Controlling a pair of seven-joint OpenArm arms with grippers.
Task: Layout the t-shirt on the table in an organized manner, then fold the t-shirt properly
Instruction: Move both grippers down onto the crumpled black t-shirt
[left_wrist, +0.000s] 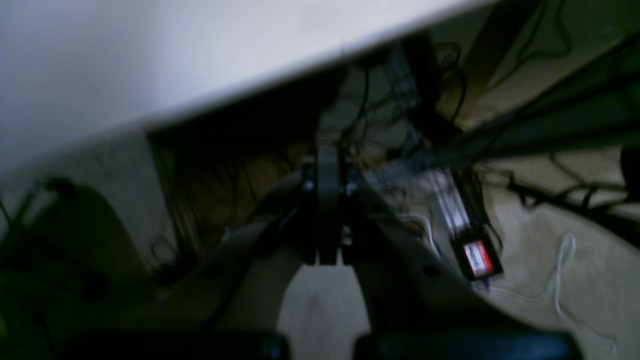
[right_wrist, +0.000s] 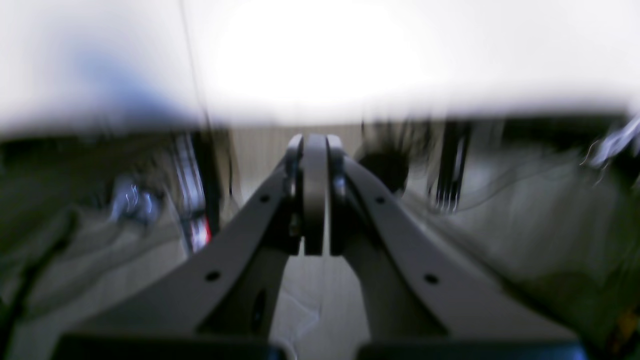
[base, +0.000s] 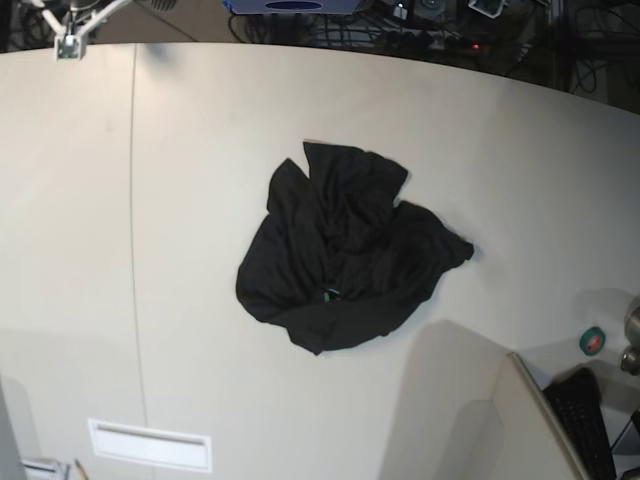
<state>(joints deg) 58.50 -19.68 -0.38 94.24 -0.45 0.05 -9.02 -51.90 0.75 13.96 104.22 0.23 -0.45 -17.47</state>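
Nothing of the task looks done yet: the t-shirt (base: 340, 260) lies crumpled in a heap near the middle of the table (base: 200, 150), well clear of every edge, so both spreading and folding remain. Left gripper (left_wrist: 327, 210) and right gripper (right_wrist: 315, 195) hang off the table's edge, jaws pressed together, holding nothing.

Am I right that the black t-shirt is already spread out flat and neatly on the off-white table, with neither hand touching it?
Not quite. In the base view the t-shirt lies crumpled in a heap on the table, not spread flat. It is true that neither hand is touching it.
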